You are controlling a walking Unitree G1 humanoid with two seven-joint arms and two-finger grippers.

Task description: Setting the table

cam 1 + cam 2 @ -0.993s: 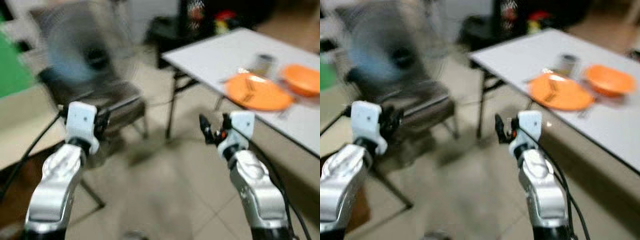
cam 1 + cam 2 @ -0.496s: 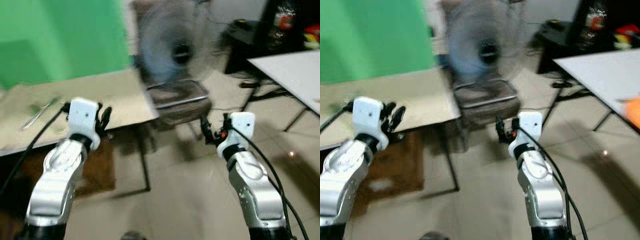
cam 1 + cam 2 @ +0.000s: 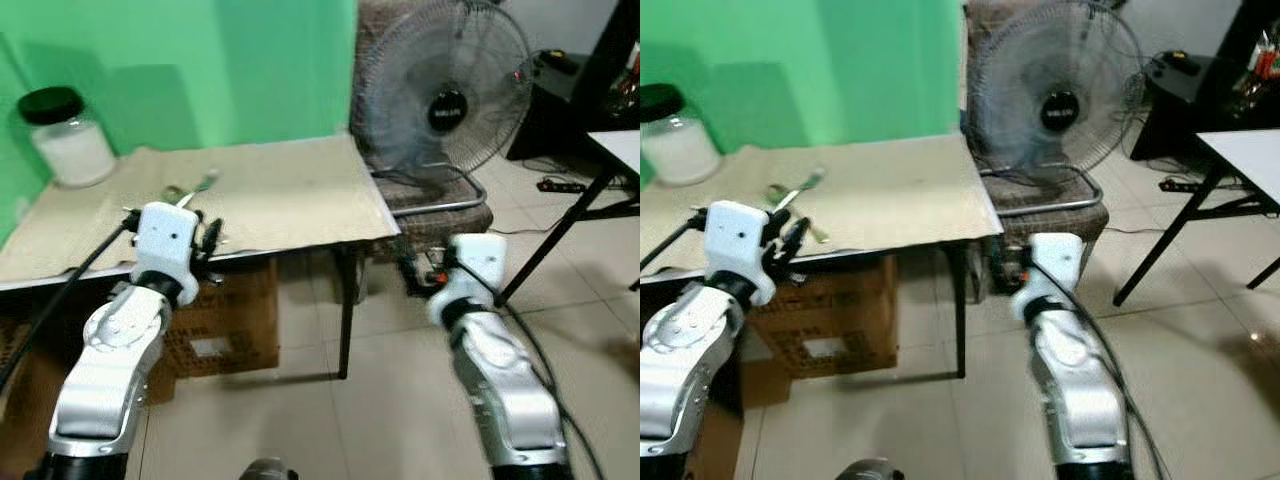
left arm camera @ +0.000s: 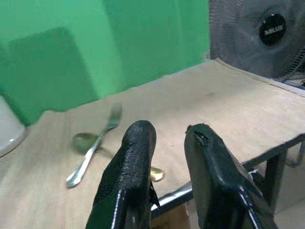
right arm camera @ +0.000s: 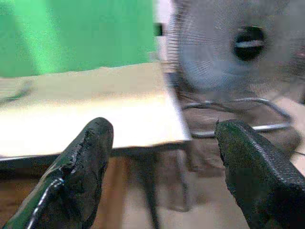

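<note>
A beige bench stands against a green wall, and both silver arms are raised in front of it. The left gripper hangs at the bench's front edge, toward its left end, with its two black fingers apart by a narrow gap and nothing between them. Just beyond those fingers, near the front edge of the bench, lie a fork and a spoon, the fork's handle crossing over the spoon; the small shiny piece beside them is the end of the spoon's own handle, partly hidden by the finger. A glass jar with a black lid stands at the back left corner of the bench.

The right gripper is held over the floor off the bench's right front corner, its fingers spread wide and empty. A standing fan rests on a chair just past the right edge of the bench. A cardboard box sits on the floor under the bench. The corner of a white table shows at far right
</note>
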